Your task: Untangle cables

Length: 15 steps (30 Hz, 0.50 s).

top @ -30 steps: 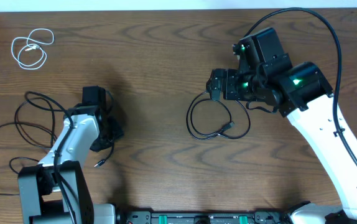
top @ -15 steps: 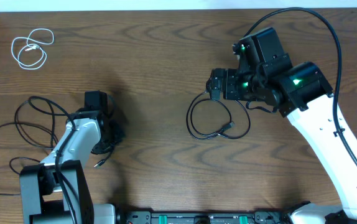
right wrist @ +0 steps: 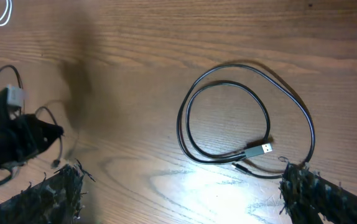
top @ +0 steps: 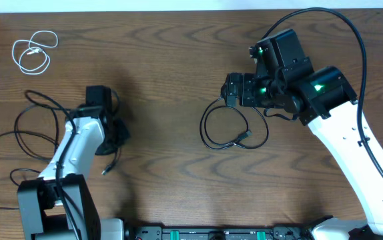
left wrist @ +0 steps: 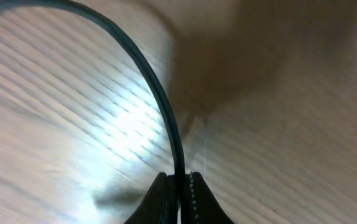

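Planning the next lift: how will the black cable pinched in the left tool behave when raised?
Likely floppy: the black cable arcs limply from the left tool. Probably light, being thin. Its free plug end may trail behind.

We look down on a brown wood-grain worktop (top: 165, 53). In its far left corner lies the white cable (top: 33, 52), loosely coiled and well apart from everything else. The left gripper (top: 114, 133) sits over the wood on the left side. From under it a thin black cable (top: 109, 165) trails toward the near edge and ends in a small plug. From up here we cannot tell how its jaws stand. Several black loops (top: 25, 127) lie on the wood further left. Right of centre, the coiled black cable (top: 244, 137) lies in loose rings, its plug inside them. The right gripper (top: 230, 91) sits just beside the far edge of that coil, pointing left.
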Available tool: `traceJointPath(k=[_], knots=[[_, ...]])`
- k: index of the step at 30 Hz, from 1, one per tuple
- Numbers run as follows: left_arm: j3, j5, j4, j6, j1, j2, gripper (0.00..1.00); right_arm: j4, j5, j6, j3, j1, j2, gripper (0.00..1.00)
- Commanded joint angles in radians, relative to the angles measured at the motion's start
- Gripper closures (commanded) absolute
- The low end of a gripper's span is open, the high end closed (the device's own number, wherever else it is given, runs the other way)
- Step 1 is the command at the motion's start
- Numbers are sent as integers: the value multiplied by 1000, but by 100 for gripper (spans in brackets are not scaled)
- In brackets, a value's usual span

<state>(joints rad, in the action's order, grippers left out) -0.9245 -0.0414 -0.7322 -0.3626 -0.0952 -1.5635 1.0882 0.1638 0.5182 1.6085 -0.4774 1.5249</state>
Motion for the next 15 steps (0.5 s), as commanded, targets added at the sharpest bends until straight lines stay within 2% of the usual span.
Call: traceJointPath(k=[1, 4, 10, 15], knots=[[-61, -115, -52, 15, 0, -2, 92, -2, 3, 0, -3, -9, 5, 1], [-117, -213, -109, 23, 1, -1, 92, -8, 3, 0, -3, -9, 5, 1], [-153, -525, -118, 29, -4, 0, 93, -15, 3, 0, -3, -9, 5, 1], [-151, -554, -113, -21, -69, 0, 92, -1, 3, 0, -3, -9, 5, 1]])
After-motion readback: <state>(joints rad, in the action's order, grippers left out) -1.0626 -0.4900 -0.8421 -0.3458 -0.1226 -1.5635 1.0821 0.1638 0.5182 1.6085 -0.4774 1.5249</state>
